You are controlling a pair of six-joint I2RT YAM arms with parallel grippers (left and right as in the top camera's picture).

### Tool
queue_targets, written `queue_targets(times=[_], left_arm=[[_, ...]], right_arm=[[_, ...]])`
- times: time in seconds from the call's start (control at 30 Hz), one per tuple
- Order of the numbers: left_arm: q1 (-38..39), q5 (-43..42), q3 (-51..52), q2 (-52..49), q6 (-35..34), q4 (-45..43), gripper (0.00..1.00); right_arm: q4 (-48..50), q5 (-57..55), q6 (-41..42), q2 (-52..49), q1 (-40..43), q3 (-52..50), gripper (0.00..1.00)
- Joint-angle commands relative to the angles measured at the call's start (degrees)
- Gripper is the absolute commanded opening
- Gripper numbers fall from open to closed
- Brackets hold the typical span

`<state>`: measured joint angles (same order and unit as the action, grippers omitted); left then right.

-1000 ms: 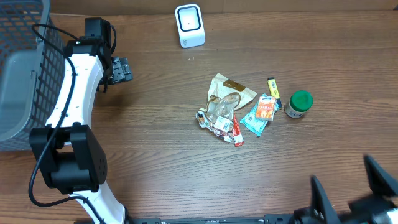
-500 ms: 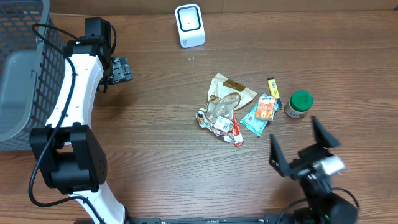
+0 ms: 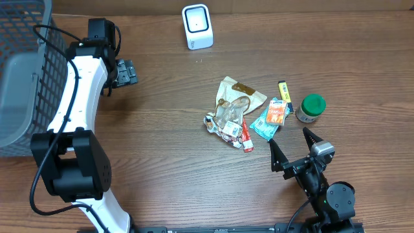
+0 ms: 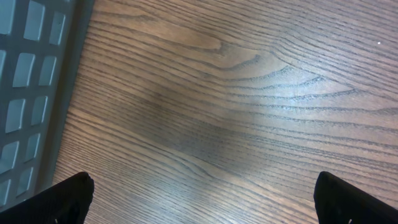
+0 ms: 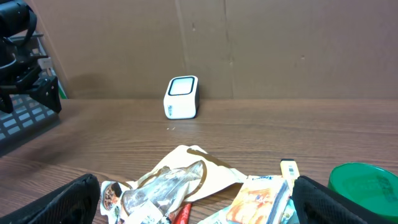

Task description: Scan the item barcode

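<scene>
Now, right pincer [image 3: 288, 136] faces the item pile [image 3: 234, 111] mid-table, jaws wide apart.
Left pincer [image 3: 125, 72] gapes too, by the basket [image 3: 29, 61]; best lift 1 packet cleanly, then turn its barcode toward the scanner [image 3: 196, 26] beyond.

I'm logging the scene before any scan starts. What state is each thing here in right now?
left end effector: open, empty
right end effector: open, empty
jar: upright, green lid on
scanner: standing upright
yellow marker: lying flat
snack packets: lying flat, overlapping
basket: upright, contents unclear
</scene>
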<state>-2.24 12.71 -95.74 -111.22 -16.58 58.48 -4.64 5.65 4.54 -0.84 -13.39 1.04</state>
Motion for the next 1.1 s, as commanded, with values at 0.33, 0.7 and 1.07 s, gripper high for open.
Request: queue_targets(times=[0.33, 0.7, 1.07], left_arm=[[0.7, 0.8, -1.0, 0.0, -0.2, -0.1, 1.0], [0.7, 0.8, -1.0, 0.0, -0.2, -0.1, 1.0], [2.1, 0.8, -1.0, 6.9, -0.2, -0.1, 1.0]], right_arm=[[0.2, -0.7, 0.6, 0.3, 0.4, -0.6, 1.0], [0.2, -0.7, 0.6, 0.3, 0.4, -0.6, 1.0], [0.2, -0.7, 0.6, 0.3, 0.4, -0.6, 1.0]])
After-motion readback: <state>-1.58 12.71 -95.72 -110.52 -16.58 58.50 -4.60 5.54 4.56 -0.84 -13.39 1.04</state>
